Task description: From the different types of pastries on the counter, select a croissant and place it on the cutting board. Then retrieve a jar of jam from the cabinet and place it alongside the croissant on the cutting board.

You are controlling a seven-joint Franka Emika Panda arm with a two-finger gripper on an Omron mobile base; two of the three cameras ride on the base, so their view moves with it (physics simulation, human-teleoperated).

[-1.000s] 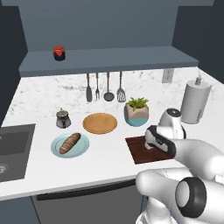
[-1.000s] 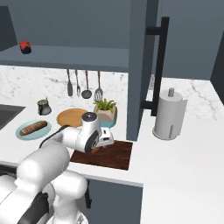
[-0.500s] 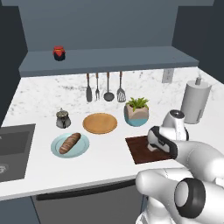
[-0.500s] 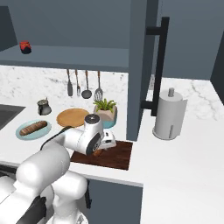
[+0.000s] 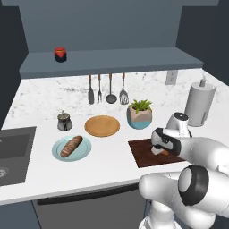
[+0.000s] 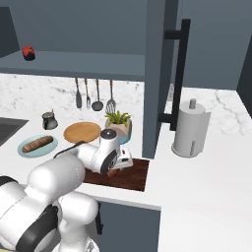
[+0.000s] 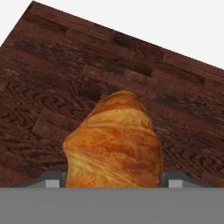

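The golden-brown croissant (image 7: 114, 140) sits between my fingers (image 7: 49, 180), low over the dark reddish cutting board (image 7: 65, 74). My gripper (image 5: 159, 150) is shut on it above the board (image 5: 142, 154), near the counter's front edge right of the round tan plate. From the right, the hand (image 6: 116, 167) hides most of the croissant over the board (image 6: 135, 176). The dark jam jar (image 5: 60, 54) with a red lid stands on the blue-grey cabinet shelf (image 5: 116, 60) at back left, far from the hand; the same jar (image 6: 28, 53) appears at upper left. The baguette-like loaf (image 5: 71, 146) lies on a pale blue plate.
A round tan plate (image 5: 102, 125), a potted plant (image 5: 140, 113), a small grey lidded pot (image 5: 64, 121) and hanging utensils (image 5: 107, 89) stand behind the board. A paper-towel roll (image 5: 199, 103) is at right, a sink (image 5: 13, 152) at left. A tall dark cabinet side (image 6: 155, 78) rises right of the board.
The hand has sunk slightly toward the cutting board with the croissant still held. Nothing else has moved.
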